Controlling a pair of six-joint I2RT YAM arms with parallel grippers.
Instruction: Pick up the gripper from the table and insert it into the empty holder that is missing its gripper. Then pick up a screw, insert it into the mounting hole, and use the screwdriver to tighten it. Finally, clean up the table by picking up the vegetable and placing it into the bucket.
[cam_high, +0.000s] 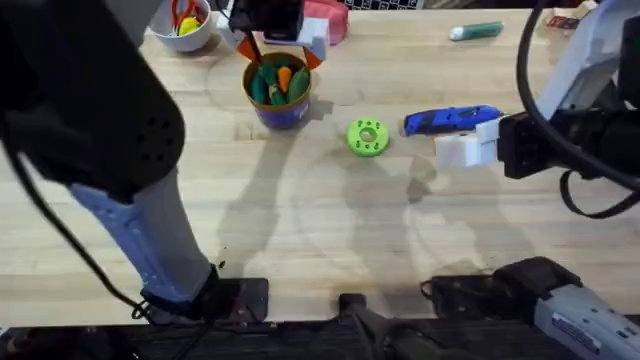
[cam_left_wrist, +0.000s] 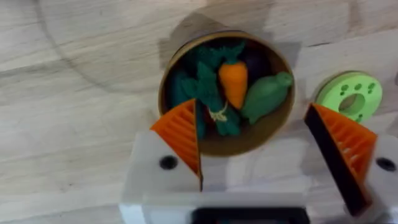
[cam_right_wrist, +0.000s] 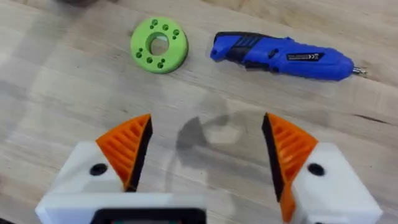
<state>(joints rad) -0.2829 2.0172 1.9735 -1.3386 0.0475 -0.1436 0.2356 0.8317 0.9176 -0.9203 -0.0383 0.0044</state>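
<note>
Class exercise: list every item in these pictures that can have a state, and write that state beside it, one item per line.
Carrot: inside the bucket, among green toy vegetables.
Bucket: upright on the table, holding vegetables.
Screwdriver: lying flat on the table, untouched.
Green disc: flat on the table.
Left gripper: open, empty, above the bucket.
Right gripper: open, empty.

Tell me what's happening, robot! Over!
Left gripper open above the bucket. Carrot lies inside with green toys. Right gripper open, empty, near the screwdriver. Nothing in the way.
</note>
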